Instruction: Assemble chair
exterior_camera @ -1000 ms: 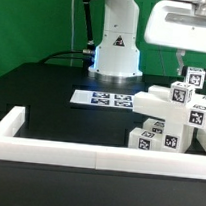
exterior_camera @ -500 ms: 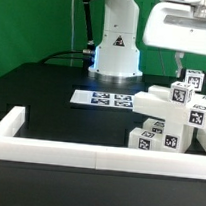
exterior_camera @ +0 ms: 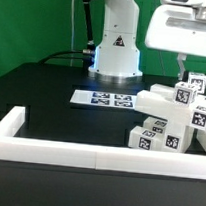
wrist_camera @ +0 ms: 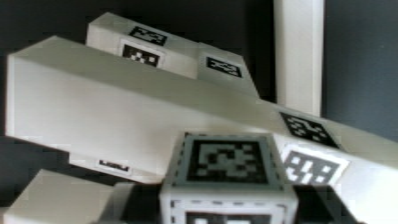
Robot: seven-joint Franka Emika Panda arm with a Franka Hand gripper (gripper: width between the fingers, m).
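hand [exterior_camera: 195, 70]: at the exterior view's upper right, fingers reach down to the chair's top, grip cannot be told | chair [exterior_camera: 170, 116]: white tagged blocks on the black surface [exterior_camera: 51, 97], just behind the white rail [exterior_camera: 97, 154] | marker board [exterior_camera: 103, 97]: flat, before the robot base [exterior_camera: 115, 52] | writing: none legible, only black-and-white square tags

The arm's white base [exterior_camera: 117, 44] stands upright at the back of the table. The wrist housing [exterior_camera: 185, 30] hangs at the exterior view's upper right, with the gripper [exterior_camera: 196, 70] pointing straight down below it. Both dark fingers show; the jaw gap is hidden.
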